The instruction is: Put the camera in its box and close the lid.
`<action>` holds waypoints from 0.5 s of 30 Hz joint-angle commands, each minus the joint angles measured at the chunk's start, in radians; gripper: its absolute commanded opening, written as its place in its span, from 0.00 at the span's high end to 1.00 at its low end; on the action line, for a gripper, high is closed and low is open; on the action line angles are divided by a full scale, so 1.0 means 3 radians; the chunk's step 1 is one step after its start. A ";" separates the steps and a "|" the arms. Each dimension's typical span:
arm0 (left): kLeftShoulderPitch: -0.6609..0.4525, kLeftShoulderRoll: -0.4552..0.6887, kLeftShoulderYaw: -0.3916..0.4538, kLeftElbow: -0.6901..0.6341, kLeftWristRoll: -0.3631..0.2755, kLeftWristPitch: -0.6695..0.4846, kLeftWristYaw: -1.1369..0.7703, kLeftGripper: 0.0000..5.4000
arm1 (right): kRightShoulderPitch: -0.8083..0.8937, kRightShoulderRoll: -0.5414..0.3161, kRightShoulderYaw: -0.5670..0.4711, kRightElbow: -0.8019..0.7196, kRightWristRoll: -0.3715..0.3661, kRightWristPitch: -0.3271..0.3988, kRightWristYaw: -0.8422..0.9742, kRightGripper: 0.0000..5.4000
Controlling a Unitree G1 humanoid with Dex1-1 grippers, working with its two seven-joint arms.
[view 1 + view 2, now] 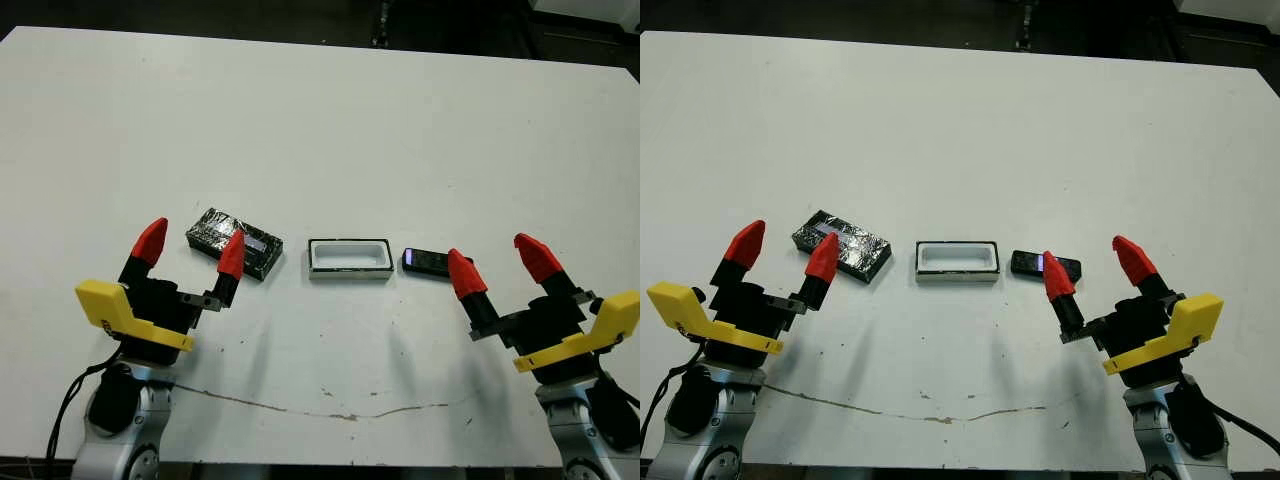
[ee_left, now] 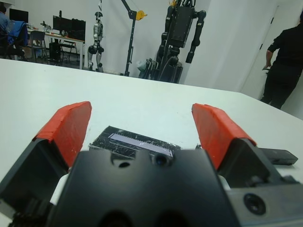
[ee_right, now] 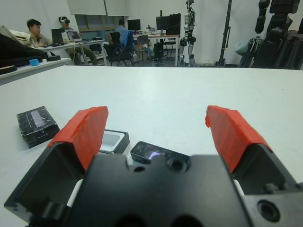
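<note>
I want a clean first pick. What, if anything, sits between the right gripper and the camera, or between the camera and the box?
Nothing visible does. The camera lies just ahead of the open right gripper, with only bare table across to the box.

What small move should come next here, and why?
Probably ease the open right claw forward and down around the small flat black camera: it lies on the table beside the empty white tray box, directly ahead of that claw, ungrasped.
</note>
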 commanded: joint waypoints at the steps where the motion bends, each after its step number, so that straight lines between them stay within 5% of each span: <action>1: 0.0019 0.0004 -0.0006 0.0044 0.0037 -0.0003 0.0018 0.00 | 0.0008 -0.0044 -0.0024 0.0024 0.0007 0.0001 0.0025 0.00; 15: 0.0038 0.0004 -0.0017 0.0037 0.0035 0.0005 0.0011 0.00 | 0.0035 -0.0160 -0.0096 0.0033 -0.0041 -0.0001 0.0089 0.00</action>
